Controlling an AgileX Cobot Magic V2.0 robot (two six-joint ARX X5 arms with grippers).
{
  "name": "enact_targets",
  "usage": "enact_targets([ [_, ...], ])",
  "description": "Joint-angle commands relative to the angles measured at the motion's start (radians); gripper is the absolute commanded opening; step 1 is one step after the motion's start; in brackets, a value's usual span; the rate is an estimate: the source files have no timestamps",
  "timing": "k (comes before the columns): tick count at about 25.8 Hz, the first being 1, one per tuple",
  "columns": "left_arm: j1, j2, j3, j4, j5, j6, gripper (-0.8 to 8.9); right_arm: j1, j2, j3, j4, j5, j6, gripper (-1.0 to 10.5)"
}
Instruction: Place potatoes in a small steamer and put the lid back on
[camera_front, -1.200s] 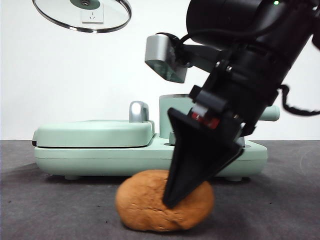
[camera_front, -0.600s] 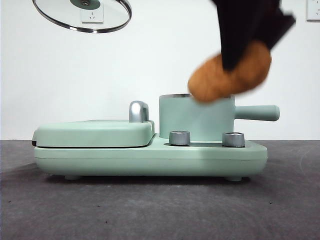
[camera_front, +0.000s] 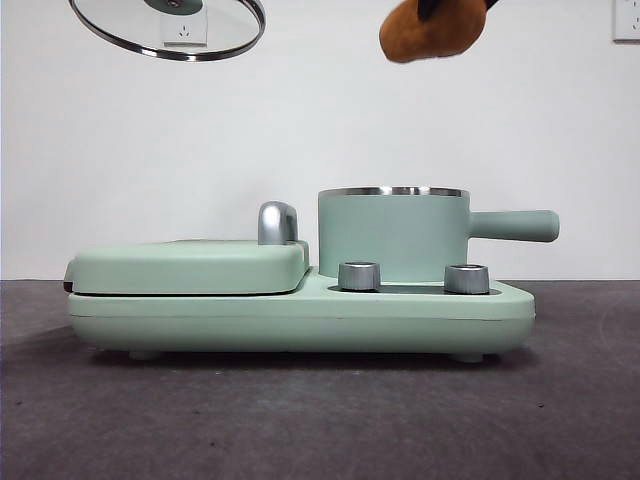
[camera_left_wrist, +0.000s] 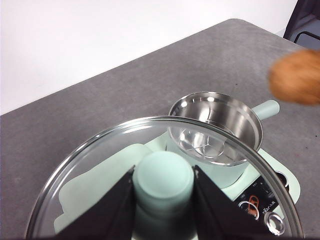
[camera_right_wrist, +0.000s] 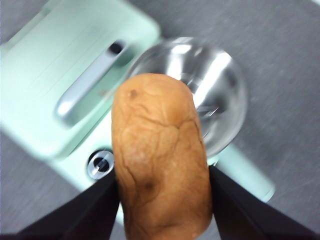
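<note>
Potato: the orange-brown potato (camera_right_wrist: 161, 159) with cracked, wrinkled skin is clamped lengthwise between the two black jaws of the right gripper (camera_right_wrist: 162, 200), one jaw against each long side; it fills the gap and juts out past the jaw tips
Potato's place: in the front view it hangs at the top edge (camera_front: 432, 30), high above the table and above the steamer's open mouth, a little toward the handle side; in the left wrist view it shows as a blurred brown lump (camera_left_wrist: 296, 76) in the air beside the pot
Small steamer: the mint-green pot with its steel rim (camera_front: 392, 234) stands upright on the right part of the green cooker base (camera_front: 300, 315), its straight handle (camera_front: 513, 225) pointing right; the mouth is uncovered and a smooth steel interior shows inside (camera_left_wrist: 215, 131)
Lid: the clear glass lid with a steel rim (camera_front: 166, 25) is held up at the top left of the front view, tilted, well apart from the pot
Left gripper: (camera_left_wrist: 163, 195) its jaws are closed on the lid's mint-green knob (camera_left_wrist: 163, 176), one on each side, with the glass disc spread around it
Griddle: the flat green hinged cover (camera_front: 190, 265) lies closed on the left of the base, its silver handle (camera_front: 277, 222) next to the pot
Knobs: two silver dials (camera_front: 359, 276) sit on the base in front of the steamer
Table: dark grey surface (camera_front: 300, 420)
</note>
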Motion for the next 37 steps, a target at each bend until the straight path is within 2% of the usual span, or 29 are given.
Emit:
enact_targets([
  [1, -0.003, -0.007, 0.016, 0.033, 0.002, 0.003, 0.14, -0.018, 0.071, 0.059, 0.03, -0.018, -0.014, 2.5],
  [5, -0.003, -0.007, 0.016, 0.034, 0.002, 0.003, 0.14, -0.051, 0.165, 0.096, 0.08, -0.079, -0.018, 2.5],
  [20, 0.025, -0.007, 0.016, 0.033, 0.002, 0.004, 0.14, -0.061, 0.435, 0.098, 0.16, -0.077, -0.037, 2.5],
  [28, 0.025, -0.007, 0.016, 0.033, 0.002, 0.003, 0.14, -0.064, 0.473, 0.098, 0.156, -0.077, -0.035, 2.5],
  [30, 0.025, -0.007, 0.016, 0.033, 0.002, 0.003, 0.14, -0.064, 0.48, 0.098, 0.155, -0.078, -0.028, 3.1],
  [37, 0.025, -0.007, 0.016, 0.033, 0.002, 0.002, 0.14, -0.074, 0.43, 0.098, 0.158, -0.077, -0.013, 3.6],
])
